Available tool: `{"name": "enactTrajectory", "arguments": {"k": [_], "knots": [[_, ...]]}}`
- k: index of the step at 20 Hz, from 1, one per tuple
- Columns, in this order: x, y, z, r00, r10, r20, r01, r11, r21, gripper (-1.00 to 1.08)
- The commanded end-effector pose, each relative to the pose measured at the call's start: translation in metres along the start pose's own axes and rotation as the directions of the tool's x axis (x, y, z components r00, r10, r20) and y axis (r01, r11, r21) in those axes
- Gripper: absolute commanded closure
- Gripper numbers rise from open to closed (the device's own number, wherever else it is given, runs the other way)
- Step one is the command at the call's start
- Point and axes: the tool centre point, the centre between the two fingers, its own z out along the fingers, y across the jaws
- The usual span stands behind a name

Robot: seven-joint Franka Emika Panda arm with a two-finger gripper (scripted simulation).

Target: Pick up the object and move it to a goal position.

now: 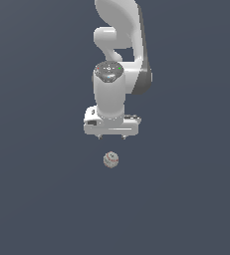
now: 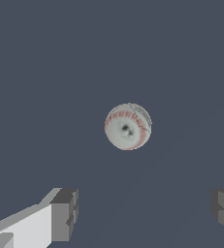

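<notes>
Wide-spread end effector above ball, plain slate-grey floor

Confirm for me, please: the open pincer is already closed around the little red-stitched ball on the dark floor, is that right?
Not quite. The pincer is open, but the ball lies apart from it on the dark floor, untouched. The wrist view shows both fingers wide apart, clear of it.

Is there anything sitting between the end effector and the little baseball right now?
Nothing visible. The open end effector has only bare dark grey floor between it and the small off-white ball with red stitching.
</notes>
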Motion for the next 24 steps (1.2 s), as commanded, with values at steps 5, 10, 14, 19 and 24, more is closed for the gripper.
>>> {"name": "enactTrajectory", "arguments": {"k": [5,10,14,19,24], "knots": [[0.001,-0.002,-0.002,1.0,-0.018,-0.002,0.018,1.0,-0.002,-0.92],[0.003,-0.009,-0.007,0.998,-0.067,-0.008,0.067,0.998,-0.01,-0.92],[0.004,-0.01,-0.008,0.997,-0.073,-0.009,0.073,0.997,-0.011,-0.92],[0.005,-0.009,-0.005,0.996,-0.085,-0.008,0.085,0.996,-0.011,-0.92],[0.012,-0.007,0.006,0.991,-0.131,-0.007,0.13,0.991,-0.012,-0.92]]}}
